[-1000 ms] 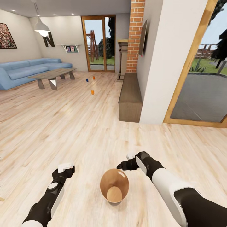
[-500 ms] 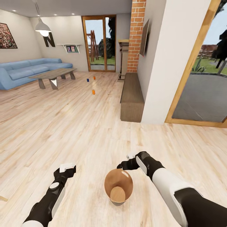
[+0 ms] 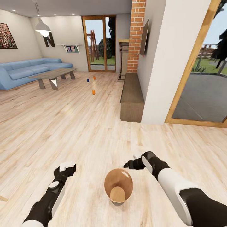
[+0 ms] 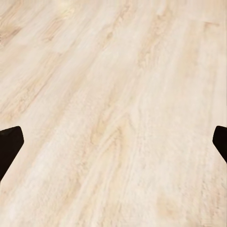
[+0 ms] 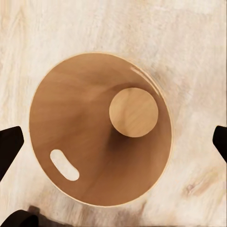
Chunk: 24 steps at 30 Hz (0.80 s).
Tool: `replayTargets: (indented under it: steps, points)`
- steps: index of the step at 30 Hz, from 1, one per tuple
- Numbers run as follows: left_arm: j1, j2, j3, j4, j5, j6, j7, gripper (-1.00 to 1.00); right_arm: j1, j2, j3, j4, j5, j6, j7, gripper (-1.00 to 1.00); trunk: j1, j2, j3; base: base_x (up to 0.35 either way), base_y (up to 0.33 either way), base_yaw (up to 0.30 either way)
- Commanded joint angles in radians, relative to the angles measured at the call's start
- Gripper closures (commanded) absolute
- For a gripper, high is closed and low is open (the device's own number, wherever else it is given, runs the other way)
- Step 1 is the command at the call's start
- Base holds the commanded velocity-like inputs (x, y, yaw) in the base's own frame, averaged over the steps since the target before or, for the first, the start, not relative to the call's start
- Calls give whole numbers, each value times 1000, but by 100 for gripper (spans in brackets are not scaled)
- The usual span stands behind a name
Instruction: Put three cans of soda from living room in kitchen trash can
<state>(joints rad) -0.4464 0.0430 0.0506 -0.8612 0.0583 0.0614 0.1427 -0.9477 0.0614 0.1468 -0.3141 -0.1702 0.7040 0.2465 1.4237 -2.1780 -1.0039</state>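
The tash can (image 3: pixel 118 188), a tan tapered bin with nothing inside, stands on the light wood floor between my arms. In the right wrist view I look straight down into the tash can (image 5: pixel 80 123). My right gripper (image 3: pixel 126 164) hovers open just beyond the bin's far rim, and the right gripper (image 5: pixel 113 142) holds nothing. My left gripper (image 3: pixel 67 169) is open over bare floor to the bin's left, and the left gripper (image 4: pixel 113 142) is empty. Far ahead on the living room floor stand a blue can (image 3: pixel 88 80) and two orange cans (image 3: pixel 94 77) (image 3: pixel 93 92).
A blue sofa (image 3: pixel 28 71) and a low grey table (image 3: pixel 53 74) stand at the far left. A long low bench (image 3: pixel 131 94) runs along the white wall under the brick column (image 3: pixel 135 34). Wood-framed glass doors (image 3: pixel 201 91) are at the right.
My right gripper has drawn back to the right, away from the bin's rim. The bin stands where it was half a second ago. The left arm has not moved.
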Motion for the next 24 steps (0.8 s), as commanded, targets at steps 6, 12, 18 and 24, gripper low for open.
replayTargets:
  steps: [6, 12, 18, 24]
  points:
    - [0, 1, 0, -28, 0, 0, 5, -100, 1, -22, -17, 1, -3, -1, -41, -100, 0, 0, 0, 0, 0, 0]
    - [0, 1, 0, -33, 0, 1, 7, -100, 1, -21, -19, 1, -3, -1, -46, -100, 8, -14, -6, 0, 0, 0]
    - [0, 2, 0, -34, 0, 4, 8, -100, 1, -18, -20, 3, -5, 0, -48, -100, 31, -56, -25, 0, 0, 0]
    - [0, 1, 0, -35, 0, 4, 8, -100, 2, -13, -21, 7, -6, 0, -48, -100, 54, -98, -44, 0, 0, 0]
